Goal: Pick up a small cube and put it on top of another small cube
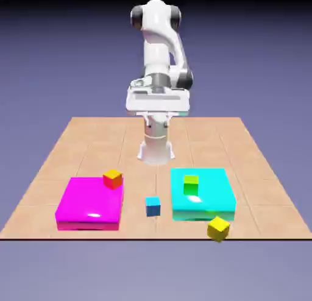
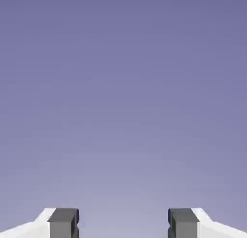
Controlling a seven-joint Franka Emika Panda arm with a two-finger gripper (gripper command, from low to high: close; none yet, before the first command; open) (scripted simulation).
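Yellow marks the cube (image 1: 218, 229) I have to pick up: it sits at the table's near edge, toward the exterior view's right, its lower corner overlapping the edge line in my view. It is turned at an angle, just beside the near right corner of the cyan block (image 1: 203, 209); I can't tell whether the two touch.

My gripper (image 1: 157, 120) is released and holds nothing. In the hand view I see its two grey fingertips (image 2: 63, 223) spread well apart, with only the blue-violet backdrop (image 2: 123, 97) between and beyond them. From the exterior view, the white arm (image 1: 156, 44) has the hand raised in front of the robot's base (image 1: 155, 152), well apart from every cube.

The orange cube (image 1: 112, 179) I am to stack on is over on the left, at the far right corner of the magenta block (image 1: 91, 199), and looks to be resting on its top. Its sides are reddish and its upper face is lighter.

Between the two broad blocks, a blue cube (image 1: 153, 206) stands on the tan tabletop (image 1: 141, 228). A green cube (image 1: 191, 185) appears to sit on the cyan block, left of its middle. The yellow cube is the nearest of the four to my exterior camera, and the orange one is farther back and well apart from it.
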